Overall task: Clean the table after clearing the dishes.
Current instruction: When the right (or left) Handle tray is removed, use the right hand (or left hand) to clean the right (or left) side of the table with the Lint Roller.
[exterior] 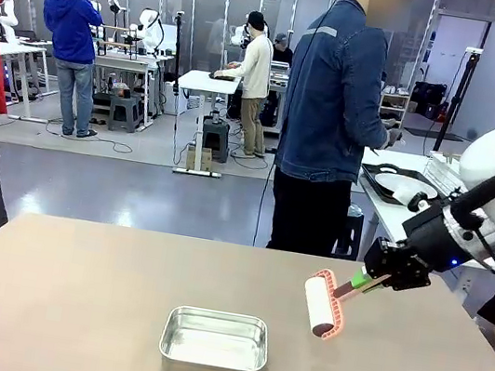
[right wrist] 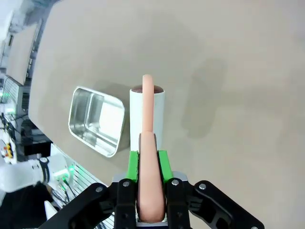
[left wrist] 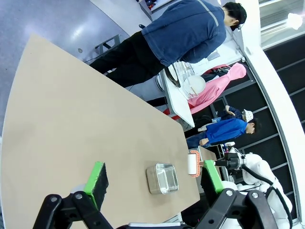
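Surface: beige table point(exterior: 68, 308), bare except a steel pan point(exterior: 215, 345) near the robot's edge.
Right gripper point(right wrist: 147, 164): pads clamped on the pink handle of a lint roller point(exterior: 323, 303), its roll in the air to the right of the pan; it does not touch the table.
Left gripper point(left wrist: 155, 177): spread wide, empty, above the table.
Dishes: white plate point(exterior: 403, 185) on the far side table.
Progress: clearing looks done, rolling remains.
Room: broad open tabletop leftward; pan close.

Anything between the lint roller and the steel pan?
Nothing: just bare table between roller and pan, clear in the front view; right wrist view agrees.
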Motion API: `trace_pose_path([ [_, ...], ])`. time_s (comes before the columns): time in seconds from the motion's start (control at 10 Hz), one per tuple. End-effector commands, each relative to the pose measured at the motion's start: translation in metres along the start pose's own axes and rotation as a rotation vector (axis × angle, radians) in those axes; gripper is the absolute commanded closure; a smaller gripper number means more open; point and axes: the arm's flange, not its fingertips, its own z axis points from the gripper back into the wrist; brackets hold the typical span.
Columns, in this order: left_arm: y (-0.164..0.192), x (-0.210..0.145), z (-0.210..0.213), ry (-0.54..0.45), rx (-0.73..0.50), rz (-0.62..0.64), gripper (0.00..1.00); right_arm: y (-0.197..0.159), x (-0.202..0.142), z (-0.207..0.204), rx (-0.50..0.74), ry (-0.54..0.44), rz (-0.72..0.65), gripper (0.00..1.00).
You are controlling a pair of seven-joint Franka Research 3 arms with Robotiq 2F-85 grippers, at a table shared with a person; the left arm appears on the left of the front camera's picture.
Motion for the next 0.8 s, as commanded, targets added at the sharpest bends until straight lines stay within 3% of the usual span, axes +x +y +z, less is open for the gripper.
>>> trace_pose_path([
  [0.0, -0.002, 0.000, 0.004, 0.012, -0.004, -0.002, 0.00, -0.024, 0.030, -0.032, 0.084, -0.020, -0.145, 0.79],
  [0.3, -0.002, 0.000, 0.004, 0.012, -0.004, -0.002, 0.00, -0.055, 0.055, -0.069, 0.171, 0.065, -0.240, 0.79],
  [0.7, -0.002, 0.000, 0.004, 0.012, -0.004, -0.002, 0.00, -0.080, 0.058, -0.110, 0.208, 0.140, -0.278, 0.79],
])
